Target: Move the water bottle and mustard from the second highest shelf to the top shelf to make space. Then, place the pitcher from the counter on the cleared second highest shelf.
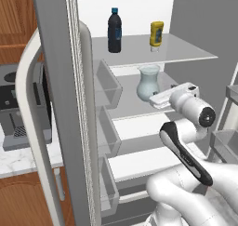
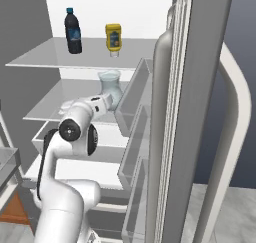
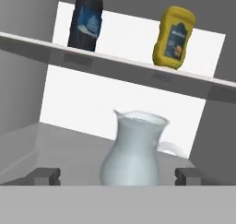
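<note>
Hand view: pale, bulbous, translucent pitcher [image 3: 133,151].

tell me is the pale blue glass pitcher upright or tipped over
Upright. The pale blue-grey translucent glass pitcher stands on its base on the second highest fridge shelf, flared rim upward, apart from the open end effector.

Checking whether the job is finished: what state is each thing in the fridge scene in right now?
water bottle: upright on the top shelf, capped.
mustard: standing cap down on the top shelf, right of the water bottle.
pitcher: upright on the second highest shelf, free of the hand.
hand: open, empty, just in front of the pitcher.
fridge door: open.
</note>
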